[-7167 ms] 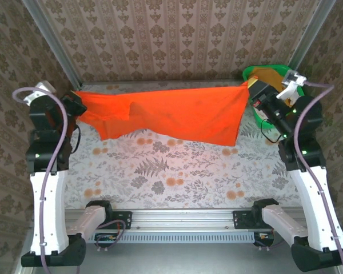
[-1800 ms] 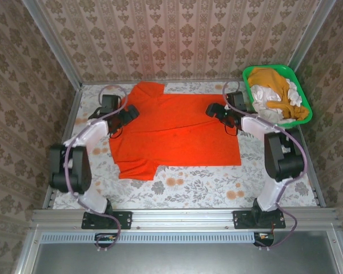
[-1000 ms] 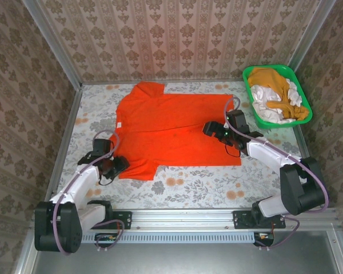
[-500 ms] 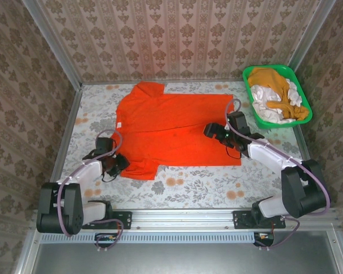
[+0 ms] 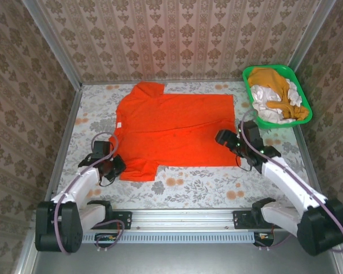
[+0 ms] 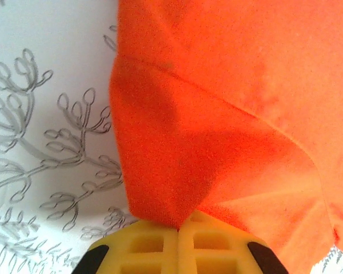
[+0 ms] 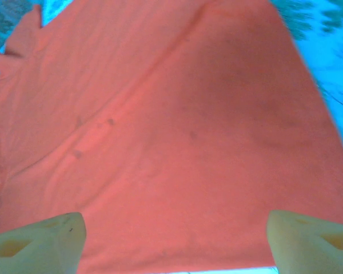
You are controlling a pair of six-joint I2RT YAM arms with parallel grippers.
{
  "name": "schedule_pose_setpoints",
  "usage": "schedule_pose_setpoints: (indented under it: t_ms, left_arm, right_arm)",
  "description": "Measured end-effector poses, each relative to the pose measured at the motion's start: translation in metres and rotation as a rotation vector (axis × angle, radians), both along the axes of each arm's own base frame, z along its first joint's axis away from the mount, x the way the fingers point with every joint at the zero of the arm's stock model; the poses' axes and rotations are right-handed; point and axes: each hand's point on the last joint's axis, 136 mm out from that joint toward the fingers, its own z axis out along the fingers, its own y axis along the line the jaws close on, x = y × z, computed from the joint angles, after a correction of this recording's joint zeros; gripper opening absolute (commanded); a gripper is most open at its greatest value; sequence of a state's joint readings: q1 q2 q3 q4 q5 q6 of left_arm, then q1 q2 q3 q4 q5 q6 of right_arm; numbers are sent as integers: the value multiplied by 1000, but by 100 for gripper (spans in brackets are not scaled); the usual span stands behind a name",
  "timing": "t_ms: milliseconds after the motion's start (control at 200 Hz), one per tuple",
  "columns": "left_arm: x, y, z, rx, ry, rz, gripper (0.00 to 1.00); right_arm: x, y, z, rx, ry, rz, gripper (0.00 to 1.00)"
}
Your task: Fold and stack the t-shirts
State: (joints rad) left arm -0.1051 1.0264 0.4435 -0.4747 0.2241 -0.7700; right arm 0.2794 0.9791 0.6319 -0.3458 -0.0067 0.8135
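A bright red-orange t-shirt (image 5: pixel 177 128) lies spread flat on the floral table, with a sleeve at the near left. My left gripper (image 5: pixel 115 165) sits at that sleeve's edge. In the left wrist view its yellow fingers (image 6: pixel 154 245) are pressed together, and the gripper (image 6: pixel 180 225) is shut on a pinched fold of the red-orange cloth (image 6: pixel 217 114). My right gripper (image 5: pixel 223 137) hovers over the shirt's right side near the hem. In the right wrist view it (image 7: pixel 174 240) stands wide open above flat cloth (image 7: pixel 171 125), holding nothing.
A green basket (image 5: pixel 247 73) at the back right holds a mustard t-shirt (image 5: pixel 271 77) and white t-shirts (image 5: pixel 268 108). Metal rails line the table's sides and near edge. Bare floral tabletop (image 5: pixel 188 182) runs in front of the shirt.
My left gripper has closed on the sleeve edge at the near left. My right arm has drawn back toward the shirt's near right, jaws now open.
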Motion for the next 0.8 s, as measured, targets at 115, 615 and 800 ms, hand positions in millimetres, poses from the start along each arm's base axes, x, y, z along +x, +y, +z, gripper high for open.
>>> schedule_pose_setpoints:
  t_ms: [115, 615, 800]
  left_arm:
    - [-6, 2, 2, 4, 9, 4, 0]
    - [-18, 2, -13, 4, 83, 2, 0]
    - [-18, 1, -13, 3, 82, 2, 0]
  right_arm:
    - [-28, -14, -19, -19, 69, -51, 78]
    - [-71, -29, -91, -59, 323, -129, 58]
    - [-61, -32, -96, -54, 320, -158, 51]
